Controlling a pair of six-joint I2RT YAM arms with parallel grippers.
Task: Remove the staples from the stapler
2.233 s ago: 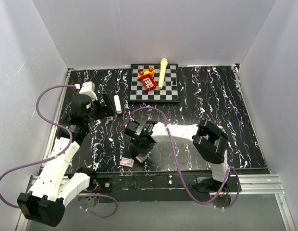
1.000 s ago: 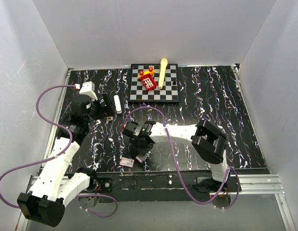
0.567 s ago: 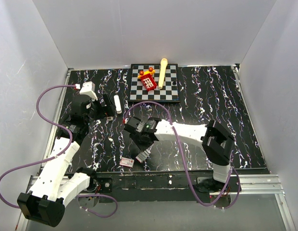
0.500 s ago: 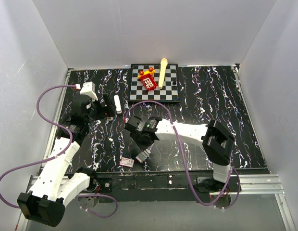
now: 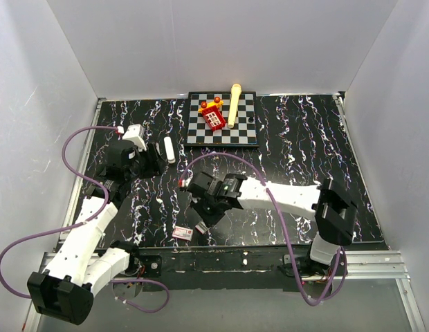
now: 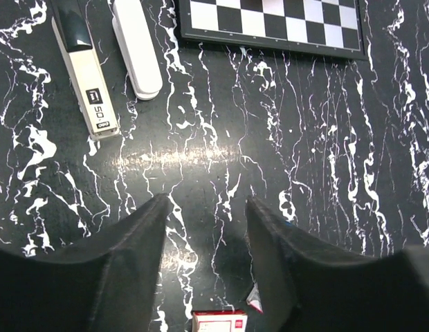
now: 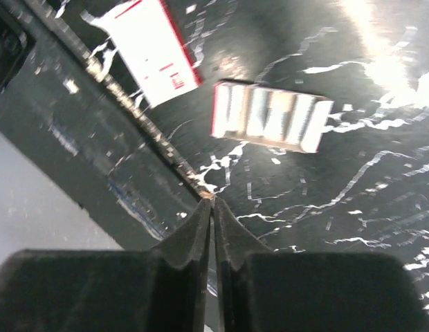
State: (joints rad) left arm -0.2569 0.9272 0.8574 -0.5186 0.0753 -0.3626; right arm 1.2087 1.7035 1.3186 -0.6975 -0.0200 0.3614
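The likely stiff, slick stapler [image 6: 83,69] lies far-left on the surface [image 6: 284,180] beyond the spread, empty left claw [image 6: 205,207], best pinched across its narrow sides; the brittle staples [image 7: 270,117] lie near the right claw [image 7: 211,204], seemingly pressed together on nothing.

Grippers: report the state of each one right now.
Left gripper: open, holding nothing.
Right gripper: shut, with nothing visible in its grip.
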